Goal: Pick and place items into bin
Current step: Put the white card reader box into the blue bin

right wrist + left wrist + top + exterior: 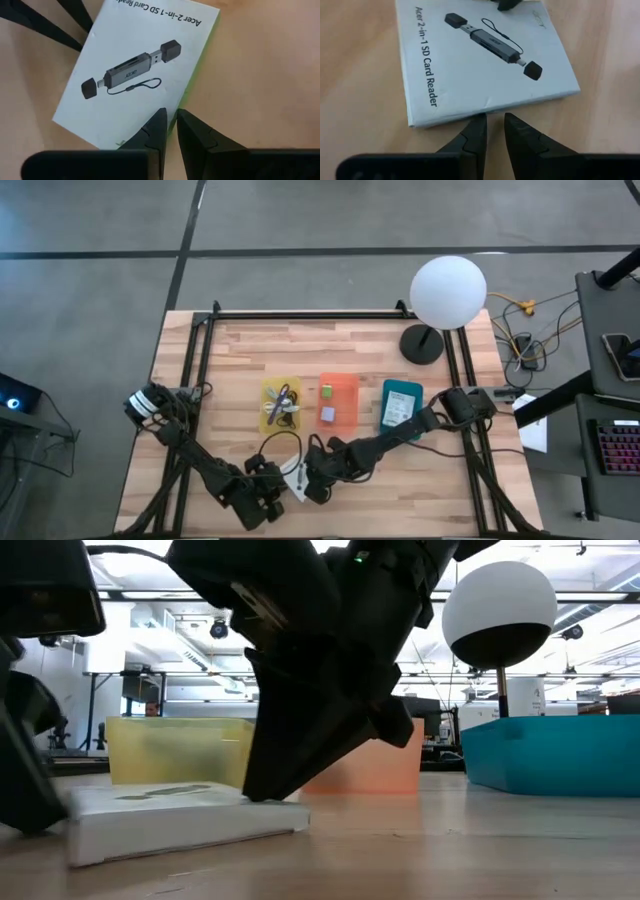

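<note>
A white flat box [295, 481] printed "Acer 2-in-1 SD Card Reader" lies flat on the wood table near its near edge, between both grippers. My left gripper [494, 119] stands at one edge of the box, its fingers all but shut. My right gripper [170, 114] is shut above the box's [135, 70] opposite side. Farther back stand three bins. The yellow bin [281, 406] holds a purple strap and black cable. The orange bin [339, 401] holds a tiny green cube and a grey piece. The teal bin [401, 404] holds a white card. My left gripper has its fingertips [479, 120] against the box's long edge [470, 116], slanting down from the table's left; I cannot tell whether they press it. My right gripper comes slanting down from the table's right, and its shut fingertips [262, 790] rest on the box's top face [200, 802] near one edge. The box stays flat on the table.
A white globe lamp [448, 292] stands on a black base at the far right of the table. Black frame rails [200, 370] run along the left, right and far sides. Bare wood lies near the front right [420, 490].
</note>
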`<state>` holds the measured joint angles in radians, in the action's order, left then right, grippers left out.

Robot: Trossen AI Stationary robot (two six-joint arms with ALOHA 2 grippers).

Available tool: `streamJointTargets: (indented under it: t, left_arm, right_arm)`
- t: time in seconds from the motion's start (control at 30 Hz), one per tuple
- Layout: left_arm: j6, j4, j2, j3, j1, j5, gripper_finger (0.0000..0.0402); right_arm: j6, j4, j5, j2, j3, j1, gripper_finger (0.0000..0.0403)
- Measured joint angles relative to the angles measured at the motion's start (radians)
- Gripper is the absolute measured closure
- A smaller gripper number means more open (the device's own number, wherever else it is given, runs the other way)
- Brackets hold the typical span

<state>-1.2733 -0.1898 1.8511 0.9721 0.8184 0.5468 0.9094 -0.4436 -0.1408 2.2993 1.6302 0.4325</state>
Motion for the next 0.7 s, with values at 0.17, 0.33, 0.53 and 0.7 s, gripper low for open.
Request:
streamJointTargets:
  t: [0.17, 0.33, 0.53, 0.7]
  left_arm:
    - [-0.078, 0.005, -0.002, 0.002, 0.025, -0.003, 0.035]
    - [-0.269, 0.004, -0.002, 0.002, 0.076, 0.093, 0.035]
    - [-0.405, 0.072, 0.012, -0.032, 0.074, 0.136, 0.035]
    - [-0.415, 0.213, 0.056, -0.048, 0.042, 0.1, 0.035]
  right_arm:
    - [-0.001, 0.018, 0.015, 0.002, 0.0, 0.002, 0.0369]
    - [-0.001, 0.03, 0.018, 0.002, 0.0, 0.002, 0.0369]
    - [0.03, 0.048, 0.029, 0.003, -0.001, 0.004, 0.0369]
    - [0.072, 0.061, 0.046, 0.003, -0.003, 0.003, 0.0369]
